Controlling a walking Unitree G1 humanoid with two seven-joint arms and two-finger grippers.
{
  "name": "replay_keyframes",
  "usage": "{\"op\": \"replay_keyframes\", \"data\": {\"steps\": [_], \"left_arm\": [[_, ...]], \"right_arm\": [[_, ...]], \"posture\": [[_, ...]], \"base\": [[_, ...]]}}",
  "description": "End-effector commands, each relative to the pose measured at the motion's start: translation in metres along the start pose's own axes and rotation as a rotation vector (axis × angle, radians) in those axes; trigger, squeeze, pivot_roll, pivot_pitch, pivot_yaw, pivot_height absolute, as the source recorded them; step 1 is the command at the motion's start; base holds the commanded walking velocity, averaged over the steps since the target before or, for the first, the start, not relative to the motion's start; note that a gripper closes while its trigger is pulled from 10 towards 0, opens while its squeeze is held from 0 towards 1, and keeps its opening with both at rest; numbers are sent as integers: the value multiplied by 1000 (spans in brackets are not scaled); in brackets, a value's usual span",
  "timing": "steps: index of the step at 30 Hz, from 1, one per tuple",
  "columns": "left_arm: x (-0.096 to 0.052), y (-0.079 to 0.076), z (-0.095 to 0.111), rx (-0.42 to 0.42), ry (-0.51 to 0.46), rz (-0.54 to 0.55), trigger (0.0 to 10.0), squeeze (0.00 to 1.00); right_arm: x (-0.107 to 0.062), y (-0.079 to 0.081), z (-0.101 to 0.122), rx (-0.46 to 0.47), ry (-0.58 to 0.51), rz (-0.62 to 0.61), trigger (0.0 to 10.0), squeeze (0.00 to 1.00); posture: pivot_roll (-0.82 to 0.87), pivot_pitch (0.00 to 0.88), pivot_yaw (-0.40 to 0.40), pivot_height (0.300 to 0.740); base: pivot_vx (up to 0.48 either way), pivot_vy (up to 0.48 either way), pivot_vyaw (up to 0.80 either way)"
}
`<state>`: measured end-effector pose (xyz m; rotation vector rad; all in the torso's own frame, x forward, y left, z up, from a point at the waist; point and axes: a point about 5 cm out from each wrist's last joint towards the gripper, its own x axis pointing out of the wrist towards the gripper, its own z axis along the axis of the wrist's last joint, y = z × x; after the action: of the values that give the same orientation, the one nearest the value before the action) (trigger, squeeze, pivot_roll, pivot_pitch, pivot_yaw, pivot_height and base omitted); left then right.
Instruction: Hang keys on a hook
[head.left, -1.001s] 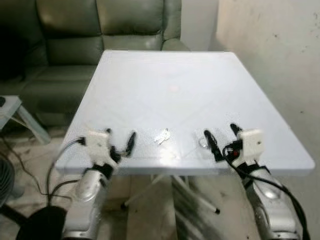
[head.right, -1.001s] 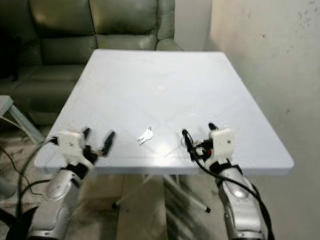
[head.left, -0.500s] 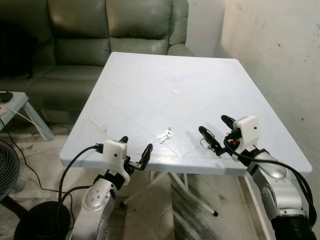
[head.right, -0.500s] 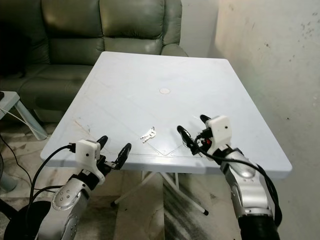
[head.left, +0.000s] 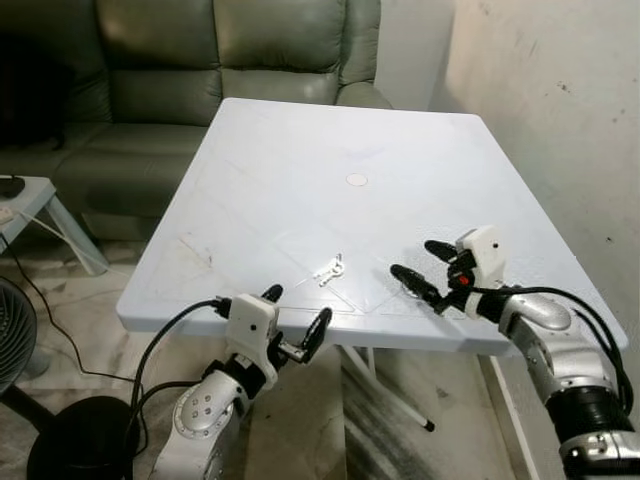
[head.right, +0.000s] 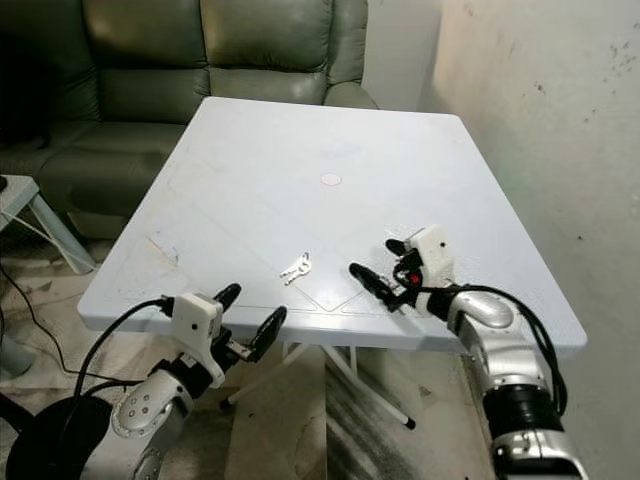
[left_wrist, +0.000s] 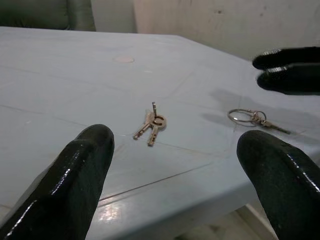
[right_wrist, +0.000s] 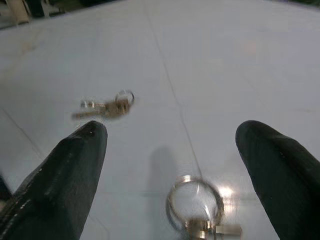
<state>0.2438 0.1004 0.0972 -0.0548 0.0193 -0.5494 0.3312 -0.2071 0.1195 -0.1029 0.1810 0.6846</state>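
Left eye view: I see the small bunch of keys lying flat on the white counter, near its front edge. A second key ring with a key lies on the counter to its right, apart from the bunch. My right gripper hovers just over that ring, fingers spread wide, holding nothing. My left gripper hovers just in front of the front edge of the counter, also spread and empty. A green sofa stands behind the counter.
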Motion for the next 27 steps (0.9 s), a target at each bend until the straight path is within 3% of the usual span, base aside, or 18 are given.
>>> {"op": "replay_keyframes", "data": {"steps": [1,11,27], "left_arm": [[0,-1,4,9,-7,-15,10000,0],[-4,-5,5,0,2,-20,10000,0],[-4,-5,5,-7,6,-11,10000,0]], "right_arm": [[-1,-4,2,-16,10,8,10000,0],[-9,-7,-18,0,90,44,10000,0],[6,-1,-24,66,91,27,10000,0]], "posture": [[11,45,-27,740],[19,46,-27,740],[25,54,-29,740]], "base": [[0,0,0],[0,0,0],[0,0,0]]}}
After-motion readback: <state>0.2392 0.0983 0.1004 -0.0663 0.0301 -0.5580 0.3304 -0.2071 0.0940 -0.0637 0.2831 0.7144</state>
